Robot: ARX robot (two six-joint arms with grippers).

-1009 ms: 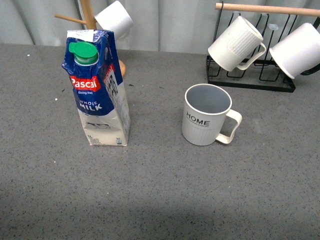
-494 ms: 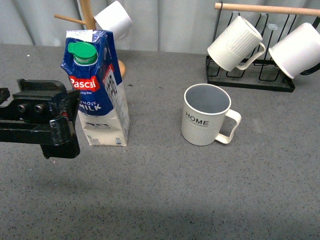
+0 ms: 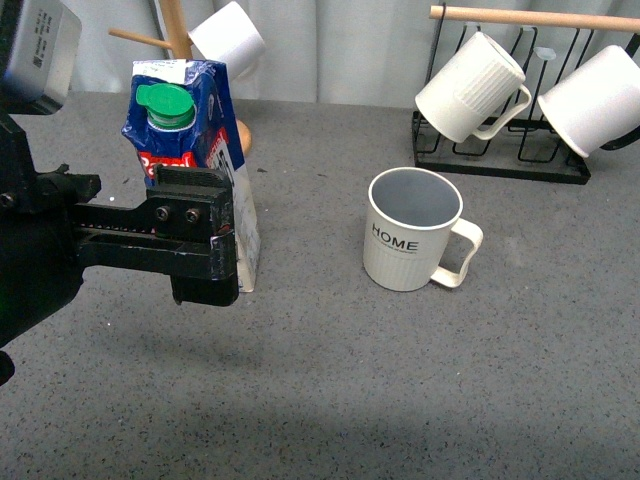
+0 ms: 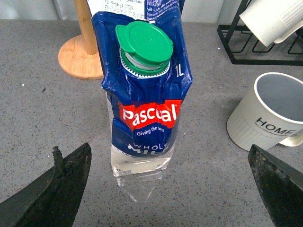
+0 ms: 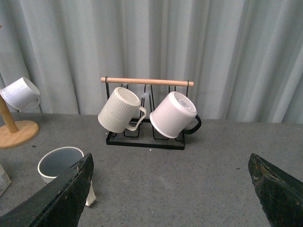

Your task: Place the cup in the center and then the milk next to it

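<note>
The cup [image 3: 405, 245], off-white and smooth with "HOME" lettering, stands upright right of the table's middle, handle to the right. The milk [image 3: 190, 125], a blue and white Pascal carton with a green cap, stands upright to its left. My left gripper [image 3: 205, 240] is open and level with the carton's lower half, covering it in the front view. In the left wrist view the milk [image 4: 147, 94] stands ahead of the open left gripper [image 4: 170, 184], apart from both fingers, with the cup [image 4: 267, 113] beside it. My right gripper [image 5: 170, 189] is open and empty; the cup [image 5: 59, 165] shows past one finger.
A black wire rack [image 3: 500, 165] at the back right holds two unlettered white mugs [image 3: 470, 85] [image 3: 595, 100]. A wooden mug tree [image 3: 178, 25] with a small white cup [image 3: 228, 38] stands behind the milk. A curtain closes the back.
My left arm has come in from the left and moved right, and now covers the lower part of the milk carton. The cup and the milk have not moved.
</note>
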